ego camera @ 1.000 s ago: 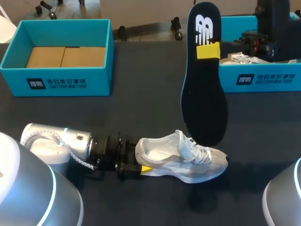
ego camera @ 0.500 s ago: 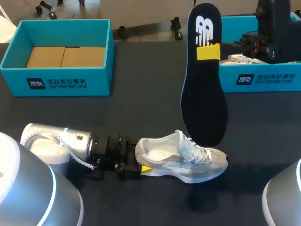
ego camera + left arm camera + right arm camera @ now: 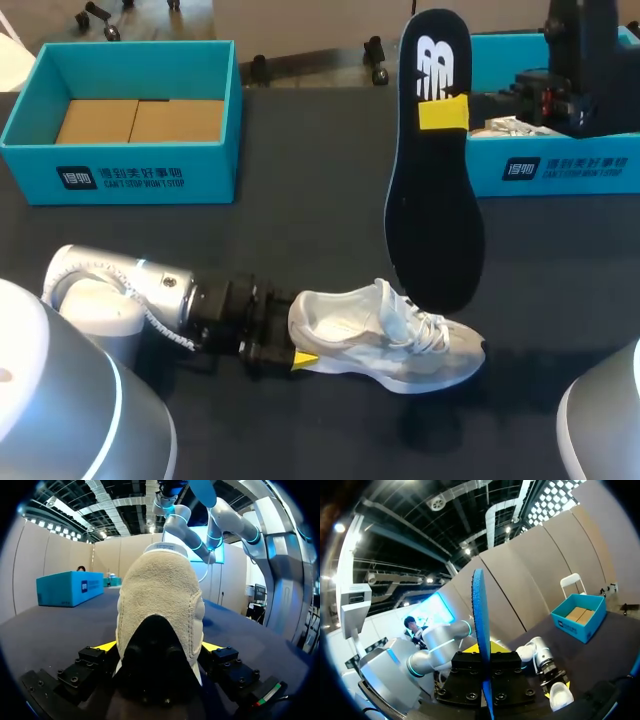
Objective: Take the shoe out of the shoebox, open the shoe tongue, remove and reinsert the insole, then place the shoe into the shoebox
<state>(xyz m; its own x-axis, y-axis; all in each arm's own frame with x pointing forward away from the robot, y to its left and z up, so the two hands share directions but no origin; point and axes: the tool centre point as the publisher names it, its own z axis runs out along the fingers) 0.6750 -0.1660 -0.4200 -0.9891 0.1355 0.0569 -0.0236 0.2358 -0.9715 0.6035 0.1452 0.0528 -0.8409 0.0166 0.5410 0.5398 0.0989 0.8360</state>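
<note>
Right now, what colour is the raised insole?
The insole is dark navy with a white logo, clearest in head view.

The shoe (image 3: 159, 590) has a fuzzy suede heel; the table (image 3: 300, 240) is matt cloth.

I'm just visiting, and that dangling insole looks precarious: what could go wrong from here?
The right gripper pinches the insole only near its upper end, so the long free end could flex and catch on the laces of the shoe rather than slide inside. The left gripper clamps the shoe only at the heel; a push from above might swing or tip its toe.
</note>
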